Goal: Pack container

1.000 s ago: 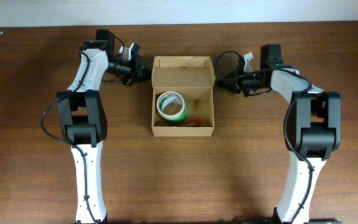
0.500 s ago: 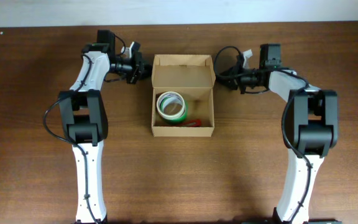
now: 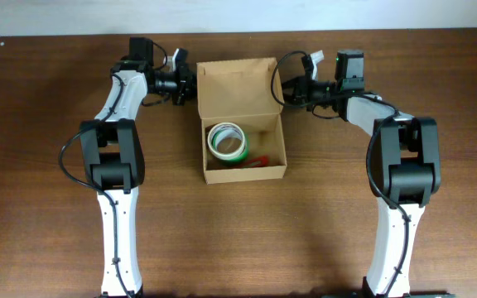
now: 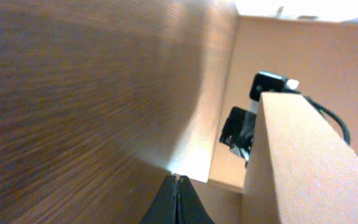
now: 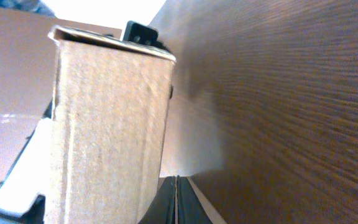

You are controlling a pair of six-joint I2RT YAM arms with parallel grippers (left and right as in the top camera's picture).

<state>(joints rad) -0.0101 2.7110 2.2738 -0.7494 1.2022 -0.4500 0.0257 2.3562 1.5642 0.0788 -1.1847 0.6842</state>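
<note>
A brown wooden table (image 3: 40, 165), seen from above, held two white-and-black arms, one down each side. The left arm (image 3: 110, 157) and the right arm (image 3: 404, 157) both reached to the far part of the table and bent inward toward the middle.

Between them sat the box (image 3: 244, 174), a tan cardboard container, open at the top and placed centre-far on the table. Its lid (image 3: 237, 87) was hinged on the far side and stood up, tilted, probably raised so that it could be folded down over the contents.

The left gripper (image 3: 190, 85) was at the lid's left edge and the right gripper (image 3: 286, 87) at its right edge, each touching or just beside the cardboard. In both wrist views the fingers were pressed together with nothing between them, and the lid's edge stood beside them, not in them. Closed tips likely served as blunt pushers, one at each side to keep the lid square.

Inside the box, on the left, lay a green-and-white tape roll (image 3: 238, 149). A small red item (image 3: 259, 162), too small to identify, lay near the front wall.
</note>
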